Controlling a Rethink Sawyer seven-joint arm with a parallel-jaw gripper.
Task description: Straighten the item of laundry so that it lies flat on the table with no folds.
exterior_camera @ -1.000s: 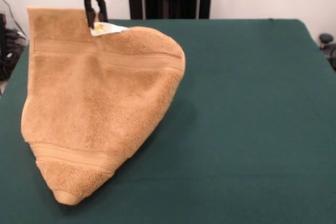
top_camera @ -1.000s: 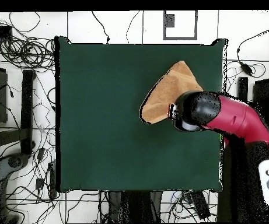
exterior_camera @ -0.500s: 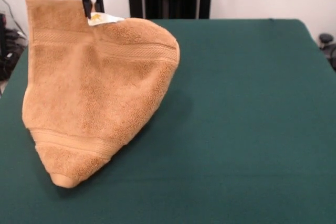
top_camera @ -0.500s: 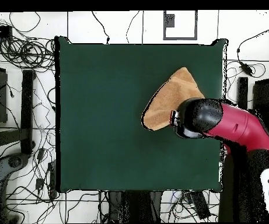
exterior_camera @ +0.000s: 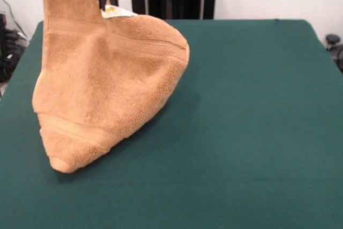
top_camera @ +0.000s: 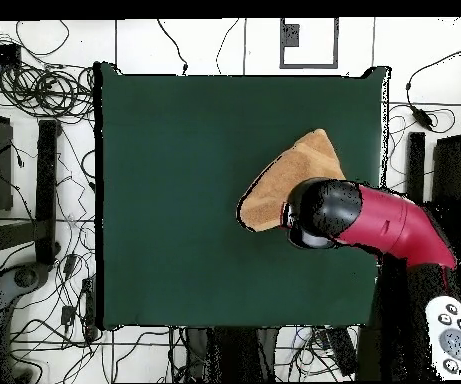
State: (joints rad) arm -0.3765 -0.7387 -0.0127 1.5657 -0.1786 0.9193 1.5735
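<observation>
Pinching towel (exterior_camera: 107, 84) edge, tool (exterior_camera: 106, 5) visible from front; overhead, arm (top_camera: 374, 222) hides it.

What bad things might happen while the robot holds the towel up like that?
1. The gripper pinches only a small bit of the towel near its white tag, so the towel might slip out.
2. The towel hangs folded, its lower tip on the table; lowering it straight down would probably leave folds.
</observation>
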